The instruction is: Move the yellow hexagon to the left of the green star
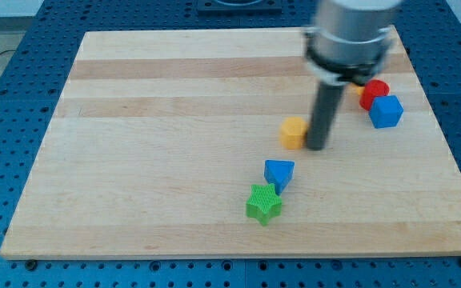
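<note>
The yellow hexagon lies right of the board's middle. My tip stands right next to it, on its right side, touching or nearly touching. The green star lies lower down, below and a little left of the hexagon. A blue triangle-like block sits between them, just above and to the right of the star.
A blue cube and a red round block sit close together at the view's upper right, with a bit of another yellow block showing beside the red one. The wooden board rests on a blue perforated table.
</note>
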